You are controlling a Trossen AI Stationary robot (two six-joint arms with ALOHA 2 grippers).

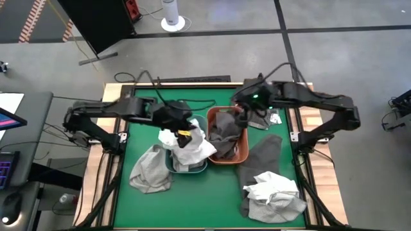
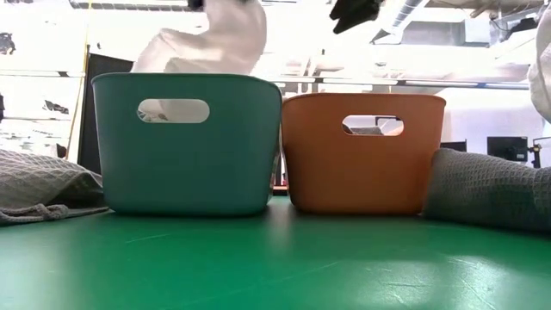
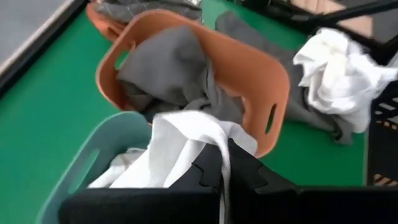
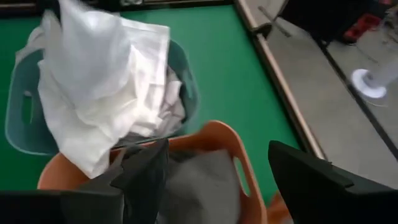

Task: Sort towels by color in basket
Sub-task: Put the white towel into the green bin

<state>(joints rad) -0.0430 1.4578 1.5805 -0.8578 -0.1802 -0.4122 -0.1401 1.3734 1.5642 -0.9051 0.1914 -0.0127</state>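
Two bins stand nearest us in the low view: a teal basket (image 2: 185, 142) and, touching its side, an orange basket (image 2: 362, 151), both on the green counter (image 2: 275, 267). We see the left end effector (image 1: 183, 128) clenched on a white towel (image 1: 189, 144), holding it directly above the teal basket, so the cloth hangs with its long axis running down from the fingers (image 3: 211, 171) into the bin's open mouth. That is the relation the coming move rests on, as we judge it: the drop point lies straight below the grip, and the left arm is the nearer one to that bin.

We see the right end effector (image 1: 241, 115) released, jaws spread wide and grasping nothing, poised over the orange basket, where dark grey towels (image 1: 225, 131) already lie.

Other towels remain on the counter: a light grey towel (image 1: 151, 170) beside the teal basket on the left arm's side, and on the right arm's side a second white towel (image 1: 273, 189) crumpled on top of a long dark grey towel (image 1: 263, 154) just beside the orange basket. We judge the right arm the nearer one to that pair.
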